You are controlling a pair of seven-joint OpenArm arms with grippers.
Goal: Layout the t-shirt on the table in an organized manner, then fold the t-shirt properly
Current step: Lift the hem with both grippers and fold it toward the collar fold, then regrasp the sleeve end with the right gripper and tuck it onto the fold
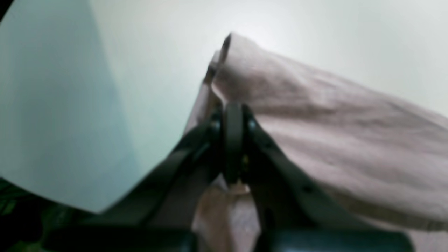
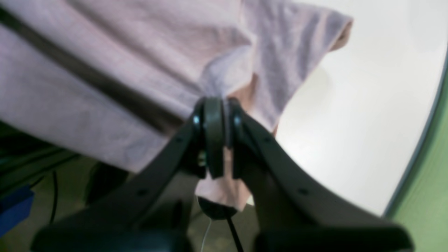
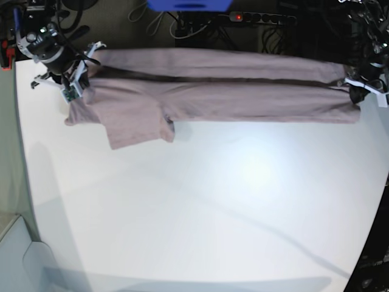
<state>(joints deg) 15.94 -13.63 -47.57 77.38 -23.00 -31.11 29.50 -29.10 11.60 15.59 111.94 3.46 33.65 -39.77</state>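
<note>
The dusty mauve t-shirt [image 3: 213, 91] is stretched in a long folded band along the far edge of the white table [image 3: 213, 213], held taut between both grippers. One sleeve [image 3: 137, 128] lies flat on the table near the left end. My right gripper [image 3: 72, 82] is shut on the shirt's left end; in the right wrist view its jaws [image 2: 218, 115] pinch a bunch of the shirt [image 2: 105, 45]. My left gripper [image 3: 355, 91] is shut on the right end; in the left wrist view it [image 1: 232, 115] grips a fold of the shirt [image 1: 332, 133] above the table [image 1: 140, 52].
Behind the table's far edge are cables, a power strip with a red light [image 3: 243, 17] and a blue object [image 3: 188, 5]. The right wrist view shows the table's rounded edge [image 2: 416, 168], green floor [image 2: 430, 182] and a blue item [image 2: 14, 206] below.
</note>
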